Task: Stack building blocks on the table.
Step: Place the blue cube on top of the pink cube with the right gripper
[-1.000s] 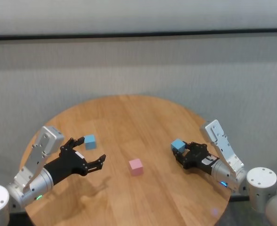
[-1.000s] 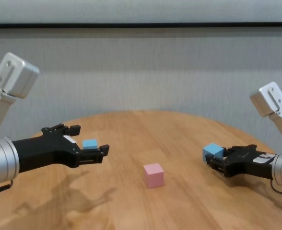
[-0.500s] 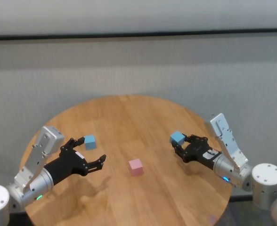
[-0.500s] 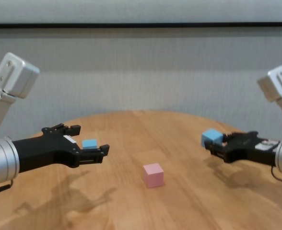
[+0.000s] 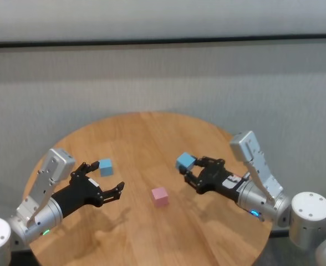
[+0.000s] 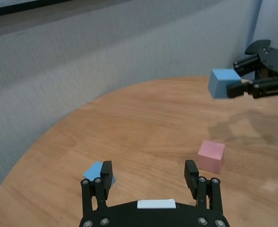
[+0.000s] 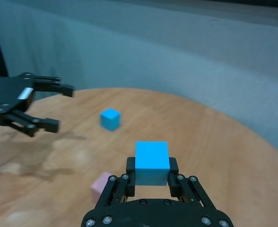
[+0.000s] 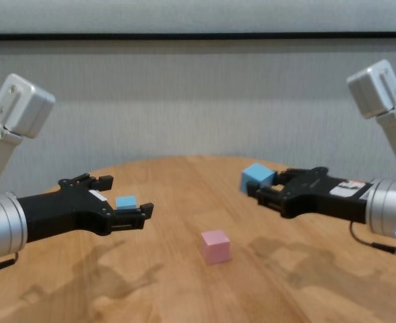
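Three cubes: one blue (image 5: pixel 105 166) and one pink (image 5: pixel 159 196) on round wooden worktop (image 5: pixel 152 138); right end effector (image 5: pixel 188 172) grasps second blue cube (image 5: pixel 184 162), left end effector (image 5: pixel 103 185) released, grey wall behind

the table (image 5: pixel 152 138) is seen steeply from above in the head view, low and level across its top in the chest view, and close over each gripper's fingers in the wrist views, the pink block (image 5: pixel 159 196) being shared by all four.
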`<state>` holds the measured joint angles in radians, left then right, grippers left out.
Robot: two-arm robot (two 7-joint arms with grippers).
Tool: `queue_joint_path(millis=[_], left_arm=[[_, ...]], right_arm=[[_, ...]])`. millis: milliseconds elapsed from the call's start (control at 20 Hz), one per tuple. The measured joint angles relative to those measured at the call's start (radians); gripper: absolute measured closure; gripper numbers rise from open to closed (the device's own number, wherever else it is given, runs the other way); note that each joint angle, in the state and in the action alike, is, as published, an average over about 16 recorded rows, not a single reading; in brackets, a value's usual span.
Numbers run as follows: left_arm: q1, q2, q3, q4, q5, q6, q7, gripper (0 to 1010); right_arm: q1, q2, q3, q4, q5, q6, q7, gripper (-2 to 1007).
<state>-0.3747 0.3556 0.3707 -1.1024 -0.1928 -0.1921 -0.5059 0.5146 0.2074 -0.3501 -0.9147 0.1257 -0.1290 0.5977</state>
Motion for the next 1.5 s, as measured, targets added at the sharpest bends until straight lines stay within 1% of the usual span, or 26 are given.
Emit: queue_joint_path(millis=[150, 300, 450, 650, 1050, 1300, 1500], left_arm=[[0.0, 0.0, 0.0, 0.0, 0.0, 0.0, 0.0, 11], [0.0, 0.0, 0.0, 0.0, 0.0, 0.0, 0.0, 10], [0.0, 0.0, 0.0, 0.0, 0.0, 0.0, 0.0, 10], [0.0, 0.0, 0.0, 0.0, 0.0, 0.0, 0.0, 11], [0.0, 0.0, 0.0, 0.0, 0.0, 0.0, 0.0, 11], [0.0, 0.0, 0.0, 0.0, 0.0, 0.0, 0.0, 11], [0.0, 0.0, 0.0, 0.0, 0.0, 0.0, 0.0, 10]], right_arm=[[-0.013, -0.005, -0.017, -0.024, 0.009, 0.008, 0.013, 637], [-0.015, -0.013, -0.035, -0.023, 0.012, 0.011, 0.017, 637], [-0.01, -0.022, -0.052, -0.008, 0.013, 0.009, 0.015, 637], [0.003, -0.034, -0.07, 0.022, 0.012, 0.003, 0.01, 637], [0.029, -0.05, -0.098, 0.076, 0.014, -0.012, 0.003, 637], [0.037, -0.055, -0.112, 0.092, 0.017, -0.017, 0.001, 637], [0.038, -0.054, -0.123, 0.092, 0.021, -0.017, -0.001, 637]])
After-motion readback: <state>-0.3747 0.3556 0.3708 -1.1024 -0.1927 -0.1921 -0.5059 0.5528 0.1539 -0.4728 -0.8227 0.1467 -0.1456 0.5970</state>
